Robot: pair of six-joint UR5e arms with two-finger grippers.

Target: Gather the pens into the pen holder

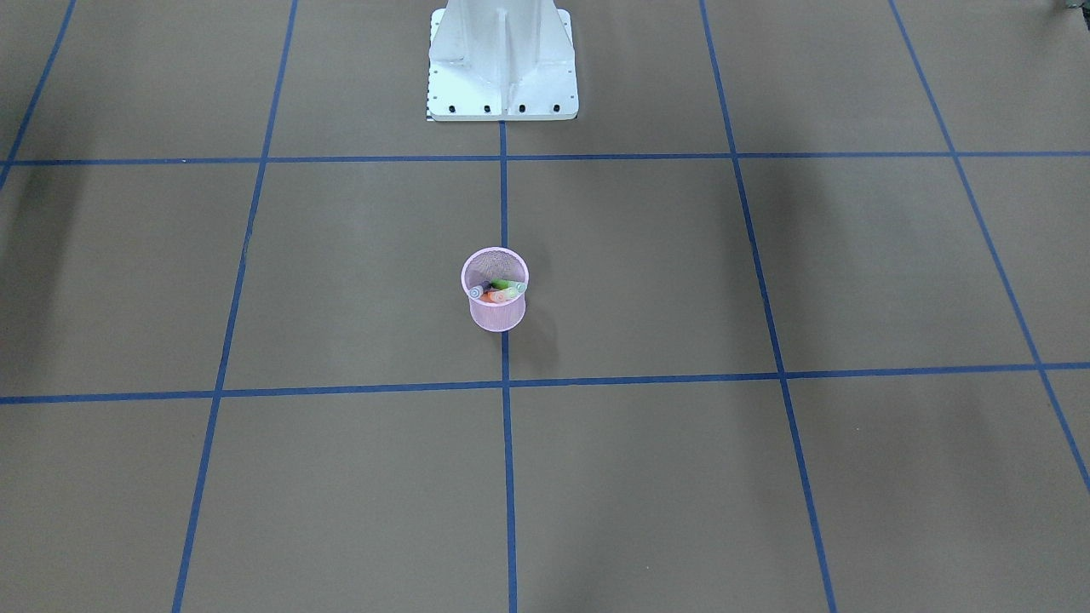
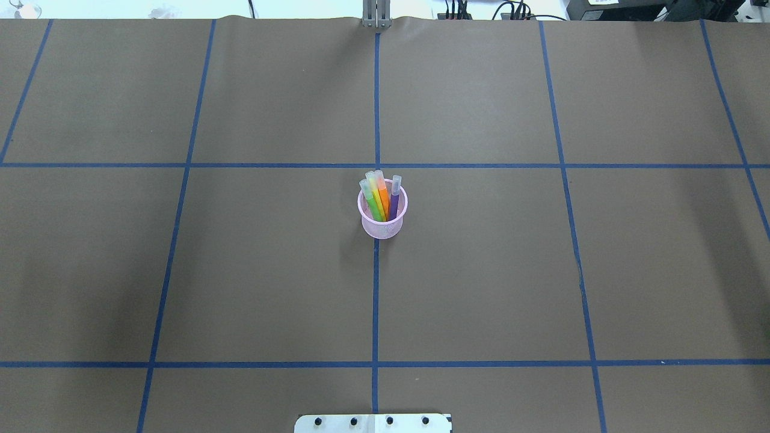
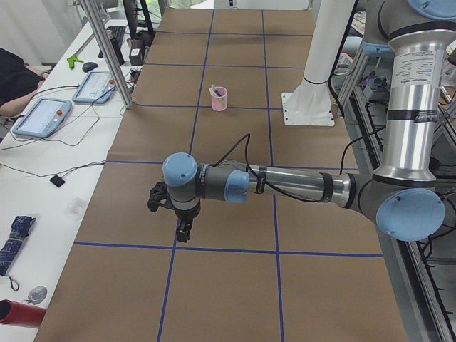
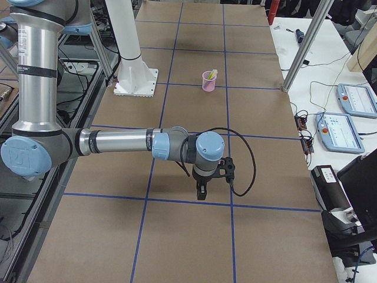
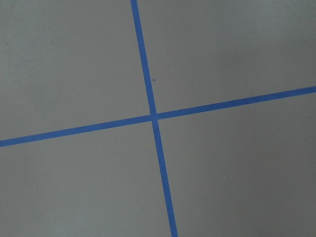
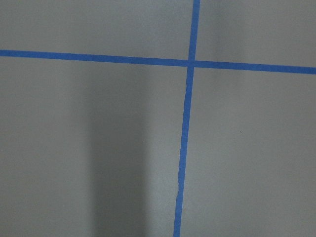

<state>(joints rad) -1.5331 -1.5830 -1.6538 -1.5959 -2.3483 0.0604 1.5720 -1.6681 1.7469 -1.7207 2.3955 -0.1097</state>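
The pink mesh pen holder (image 2: 382,228) stands upright at the table's centre, on the blue middle line. Several pens lean inside it, caps up: a green one (image 2: 372,203), a yellow one (image 2: 376,192), an orange one (image 2: 383,197) and a purple one (image 2: 394,198). The front-facing view shows the same pen holder (image 1: 496,315) with the pen caps (image 1: 502,291) at its rim. My left gripper (image 3: 184,231) hangs far from the holder over the table's left end; whether it is open or shut I cannot tell. My right gripper (image 4: 201,191) hangs over the right end, also impossible to judge. Both wrist views show only paper and tape.
The white robot base (image 1: 502,72) stands on the robot's side of the table. Blue tape lines (image 2: 376,300) grid the brown paper. Teach pendants (image 3: 43,117) lie on a side bench, where a person (image 3: 14,78) sits.
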